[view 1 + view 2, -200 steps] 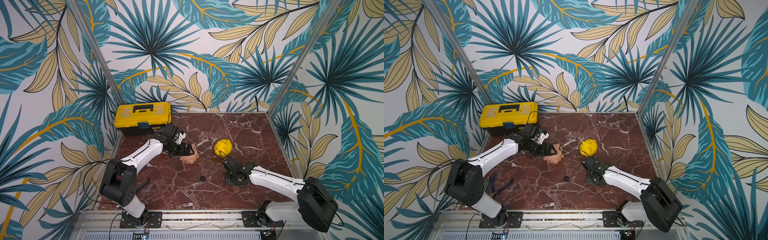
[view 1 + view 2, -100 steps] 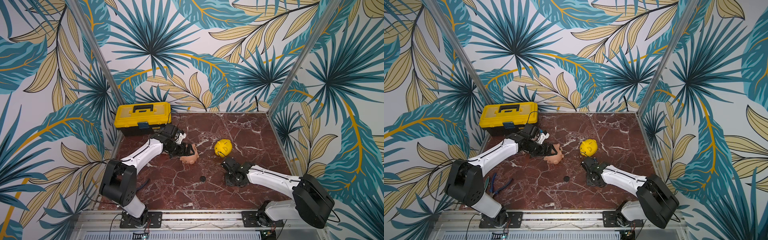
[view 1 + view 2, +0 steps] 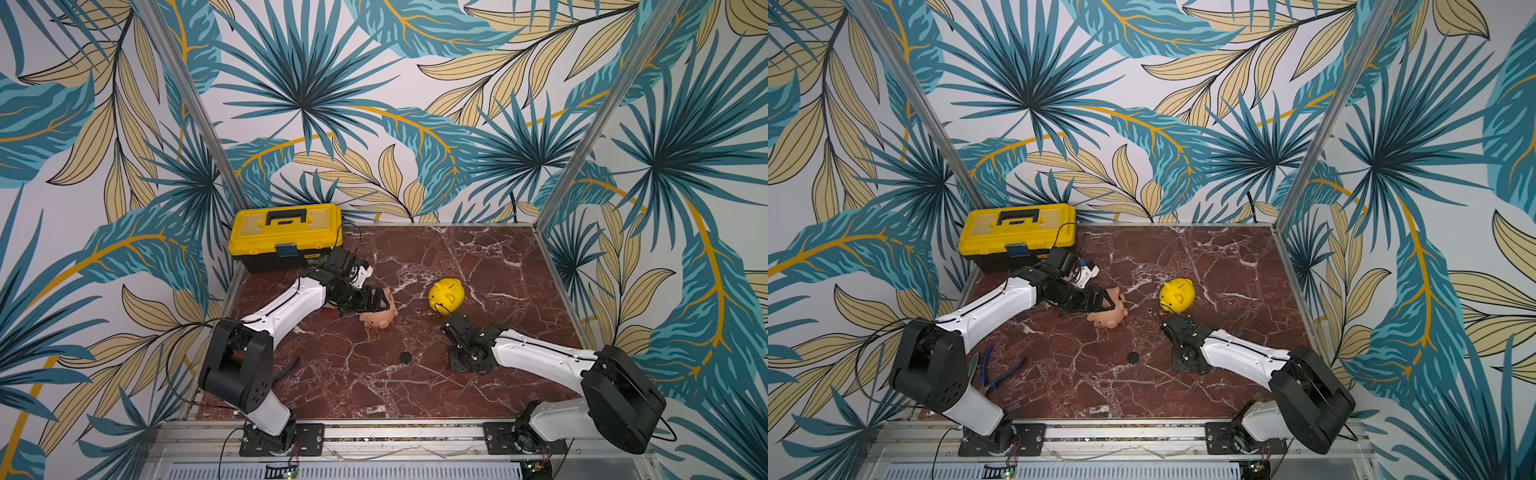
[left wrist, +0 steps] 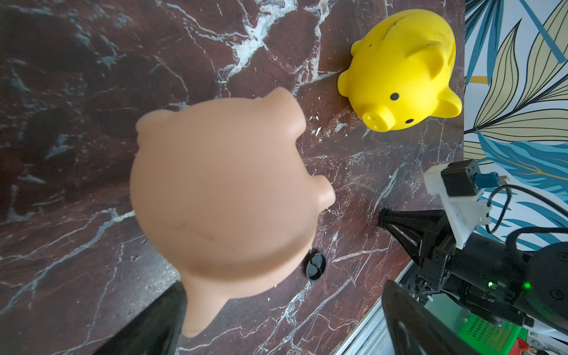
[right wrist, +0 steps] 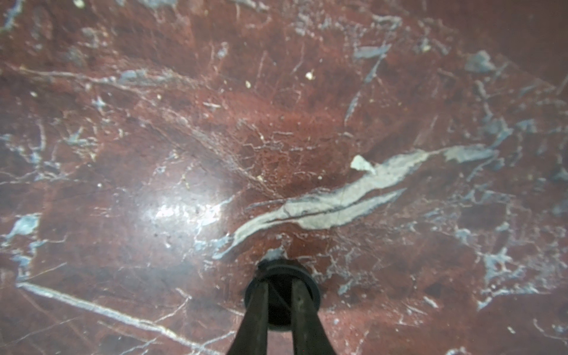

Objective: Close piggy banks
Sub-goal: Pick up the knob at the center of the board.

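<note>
Left gripper (image 3: 376, 303), jaws spread, one finger (image 4: 159, 322) against the foot of the peach piggy bank (image 3: 379, 321) at its tips, yellow piggy bank (image 3: 446, 293) upright just beyond right gripper (image 5: 280, 289), whose fingers stand close together over a black plug (image 5: 281, 270) on the marble table (image 3: 478, 257), grip cannot be told, second plug (image 3: 405, 356) between the grippers.

top views: high, front, whole table (image 3: 478, 257) | wrists: close above table | left wrist/top share: yellow piggy bank (image 4: 405, 61)

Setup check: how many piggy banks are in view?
2: a pink piggy bank at the left gripper, a yellow piggy bank on the table. The left arm may hide another.
</note>
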Robot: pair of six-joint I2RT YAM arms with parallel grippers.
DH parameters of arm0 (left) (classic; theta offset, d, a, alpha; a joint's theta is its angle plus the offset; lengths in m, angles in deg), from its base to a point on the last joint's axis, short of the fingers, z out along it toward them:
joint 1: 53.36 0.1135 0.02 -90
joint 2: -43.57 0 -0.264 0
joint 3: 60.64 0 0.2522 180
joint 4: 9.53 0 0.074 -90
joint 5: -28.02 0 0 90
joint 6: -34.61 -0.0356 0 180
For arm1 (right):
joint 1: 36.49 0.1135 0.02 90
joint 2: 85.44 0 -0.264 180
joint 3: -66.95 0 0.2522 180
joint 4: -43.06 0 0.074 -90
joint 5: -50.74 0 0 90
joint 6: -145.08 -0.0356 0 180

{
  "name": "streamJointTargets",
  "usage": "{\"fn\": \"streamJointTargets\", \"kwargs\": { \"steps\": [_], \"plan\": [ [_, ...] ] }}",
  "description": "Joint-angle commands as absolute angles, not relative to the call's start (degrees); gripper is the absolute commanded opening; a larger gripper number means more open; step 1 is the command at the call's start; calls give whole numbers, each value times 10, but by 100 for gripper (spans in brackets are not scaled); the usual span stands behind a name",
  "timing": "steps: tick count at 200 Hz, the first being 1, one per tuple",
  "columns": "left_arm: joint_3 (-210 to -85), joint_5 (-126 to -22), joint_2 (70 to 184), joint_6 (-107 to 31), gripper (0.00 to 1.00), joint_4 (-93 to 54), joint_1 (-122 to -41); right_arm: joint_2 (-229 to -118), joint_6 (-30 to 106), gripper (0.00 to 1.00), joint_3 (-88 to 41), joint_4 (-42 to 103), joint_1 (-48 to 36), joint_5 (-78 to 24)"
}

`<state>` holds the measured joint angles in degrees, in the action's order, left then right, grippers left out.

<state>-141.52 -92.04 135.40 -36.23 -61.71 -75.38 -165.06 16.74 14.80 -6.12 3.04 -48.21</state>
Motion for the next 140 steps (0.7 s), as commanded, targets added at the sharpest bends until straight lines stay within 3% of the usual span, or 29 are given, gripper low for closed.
{"fn": "streamJointTargets", "kwargs": {
  "steps": [1, 38, 140],
  "plan": [
    [-1421, -929, 1337, -373, 100, -618, -752, -1679, 164, 12, 158, -64, 32, -475],
    [-1421, -928, 1336, -373, 100, -618, -752, -1681, 161, 0, 156, -69, 32, -474],
    [-1426, -909, 1339, -365, 99, -625, -751, -1585, 157, 0, 140, -55, 33, -450]
  ]
}}
